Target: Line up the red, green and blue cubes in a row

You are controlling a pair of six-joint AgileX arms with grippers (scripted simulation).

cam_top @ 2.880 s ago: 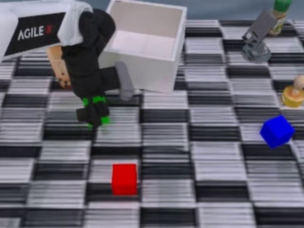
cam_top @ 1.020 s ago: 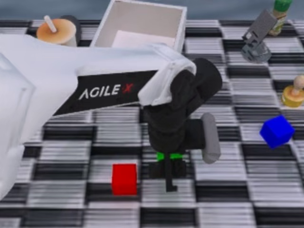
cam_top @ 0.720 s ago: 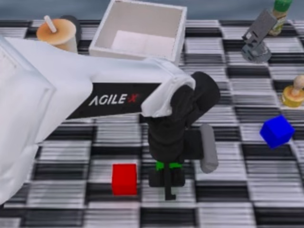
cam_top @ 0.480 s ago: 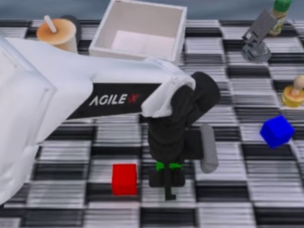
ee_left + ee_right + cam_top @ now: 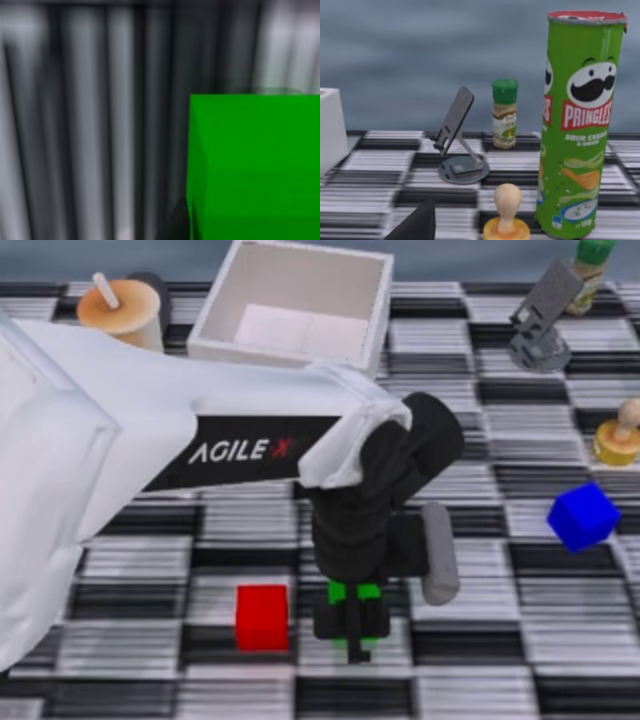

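Observation:
The red cube point(image 5: 262, 617) lies on the checkered table near the front. Just to its right my left gripper point(image 5: 352, 620) points down, shut on the green cube point(image 5: 355, 592), low over the table; only slivers of green show between the black fingers. In the left wrist view the green cube point(image 5: 255, 165) fills much of the picture, close above the striped surface. The blue cube point(image 5: 583, 516) sits apart at the right side. My right gripper point(image 5: 415, 225) is outside the top view; only a dark piece of it shows in its own wrist view.
A big white open box point(image 5: 375, 315) stands at the back, a cup with a straw point(image 5: 120, 308) to its left. At the back right are a grey phone stand point(image 5: 540, 325), a spice bottle point(image 5: 592, 265) and a wooden stamp point(image 5: 620, 435). A green Pringles can point(image 5: 580, 120) stands near the stamp.
The left arm carried the green cube from beside the white box to the spot right of the red cube. Over the last second it settled slightly lower and now barely moves.

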